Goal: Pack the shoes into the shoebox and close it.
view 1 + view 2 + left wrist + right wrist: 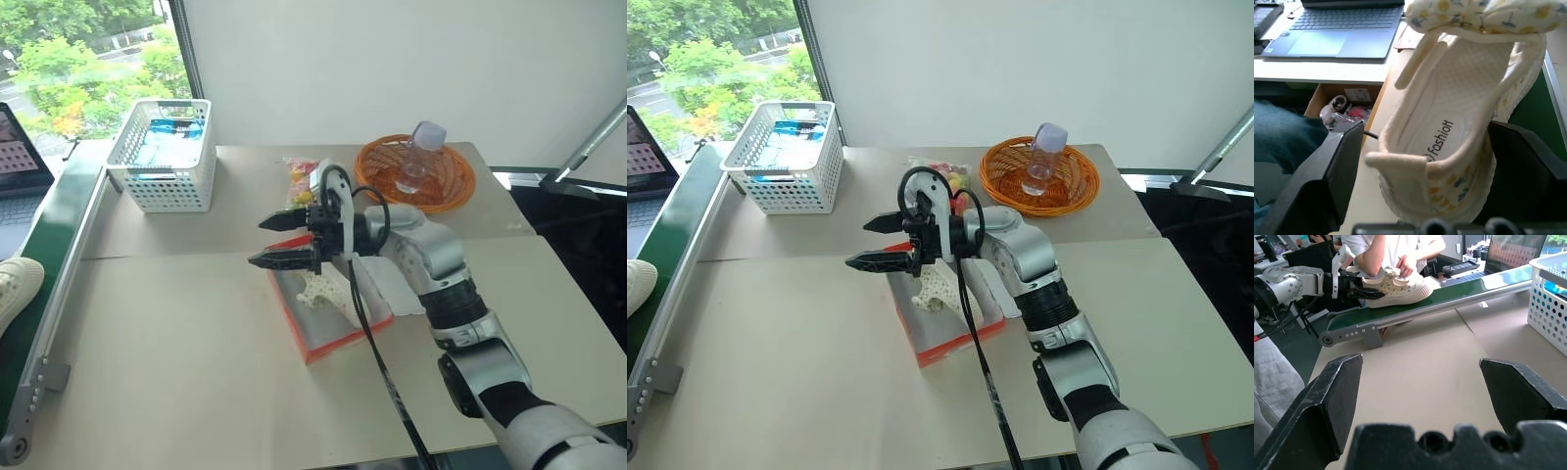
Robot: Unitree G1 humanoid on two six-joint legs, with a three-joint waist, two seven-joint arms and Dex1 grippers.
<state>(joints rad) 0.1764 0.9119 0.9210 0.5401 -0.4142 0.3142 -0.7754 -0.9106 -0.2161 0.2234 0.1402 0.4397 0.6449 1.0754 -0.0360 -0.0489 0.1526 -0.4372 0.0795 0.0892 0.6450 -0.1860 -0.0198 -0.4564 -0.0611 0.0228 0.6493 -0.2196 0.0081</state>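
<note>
Left gripper [1359,286] out over the green conveyor [1449,296], fingers straddling a cream shoe [1459,127], heel toward the wrist, not visibly clamped. Right gripper [284,240] spread, empty, above shoebox [328,338] holding one shoe.

You see the shoebox [328,338] only in part: the right tool [279,240] and its arm cover its upper end and right side at the centre of the head views, and whether a lid is attached there cannot be told. The pale perforated shoe [323,287] inside is half hidden under that arm. At the left edge of the left eye view, a cream shoe toe [15,286] is cut off by the frame. In the left wrist view, the shoe [1459,127] runs past the top edge. The basket's [162,157] blue contents are too small to identify.
</note>
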